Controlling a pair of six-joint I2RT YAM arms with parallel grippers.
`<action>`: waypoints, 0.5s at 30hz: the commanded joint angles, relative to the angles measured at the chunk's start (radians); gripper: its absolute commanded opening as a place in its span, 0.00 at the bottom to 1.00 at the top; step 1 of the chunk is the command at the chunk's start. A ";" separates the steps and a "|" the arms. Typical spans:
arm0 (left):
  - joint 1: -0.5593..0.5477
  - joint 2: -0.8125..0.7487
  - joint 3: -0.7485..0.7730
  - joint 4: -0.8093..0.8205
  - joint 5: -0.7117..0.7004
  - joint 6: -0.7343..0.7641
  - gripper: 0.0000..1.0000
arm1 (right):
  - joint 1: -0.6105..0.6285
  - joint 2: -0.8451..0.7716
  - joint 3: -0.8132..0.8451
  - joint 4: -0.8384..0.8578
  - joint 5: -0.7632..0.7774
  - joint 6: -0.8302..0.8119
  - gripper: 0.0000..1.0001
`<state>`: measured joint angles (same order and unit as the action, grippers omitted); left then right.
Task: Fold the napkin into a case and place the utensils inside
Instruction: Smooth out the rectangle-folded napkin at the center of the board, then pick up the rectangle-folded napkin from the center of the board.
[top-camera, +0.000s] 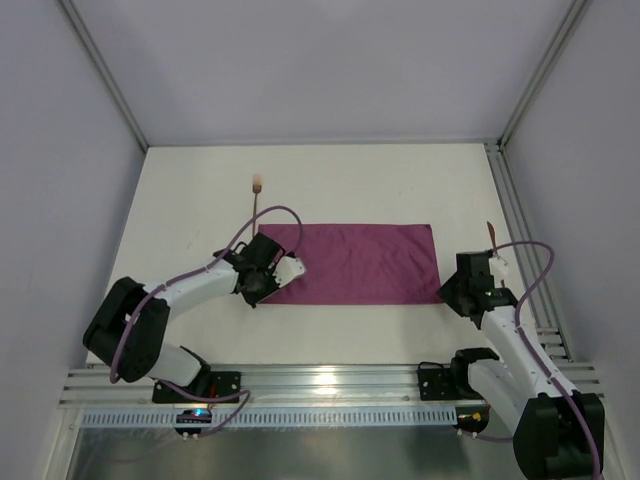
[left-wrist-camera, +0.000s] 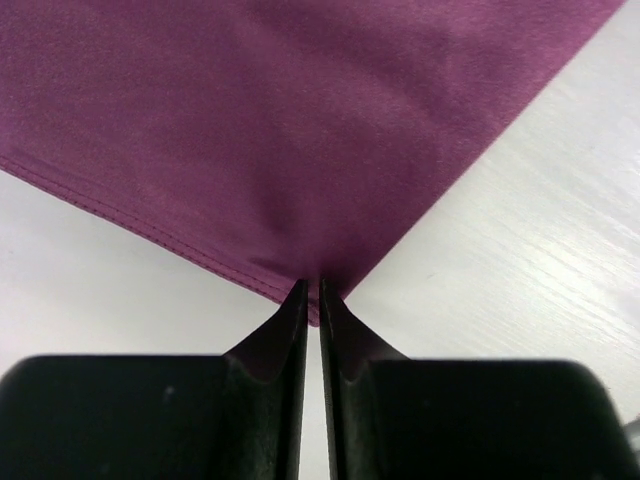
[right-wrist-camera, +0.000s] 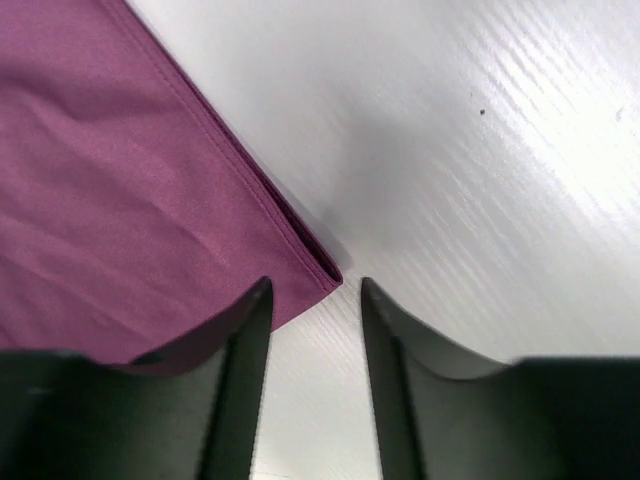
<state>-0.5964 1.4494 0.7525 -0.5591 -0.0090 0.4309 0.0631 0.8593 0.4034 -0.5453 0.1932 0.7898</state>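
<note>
The magenta-purple napkin (top-camera: 360, 262) lies on the white table as a flat rectangle, folded double. My left gripper (top-camera: 262, 295) is shut on its near-left corner; in the left wrist view the fingers (left-wrist-camera: 311, 285) pinch the cloth's (left-wrist-camera: 280, 120) tip. My right gripper (top-camera: 447, 291) is open at the near-right corner. In the right wrist view (right-wrist-camera: 315, 285) the doubled corner (right-wrist-camera: 325, 275) lies between the fingertips, not pinched. The copper fork (top-camera: 257, 198) with a pale head lies beyond the napkin's far-left corner. The other copper utensil (top-camera: 491, 235) lies right of the napkin.
A metal rail (top-camera: 520, 230) runs along the table's right side. The slotted base rail (top-camera: 320, 380) spans the near edge. Grey walls close in the left, right and far sides.
</note>
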 joint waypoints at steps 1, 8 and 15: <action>0.001 -0.050 0.025 -0.044 0.095 -0.015 0.11 | -0.003 -0.040 0.072 -0.059 0.048 -0.026 0.48; 0.001 -0.081 0.067 -0.100 0.020 -0.035 0.18 | -0.003 -0.019 -0.029 0.010 -0.047 0.046 0.57; 0.006 -0.126 0.068 -0.139 -0.063 -0.044 0.24 | -0.003 0.044 -0.071 0.084 -0.043 0.075 0.57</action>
<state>-0.5949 1.3563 0.7895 -0.6659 -0.0357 0.4065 0.0631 0.8726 0.3630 -0.5034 0.1532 0.8295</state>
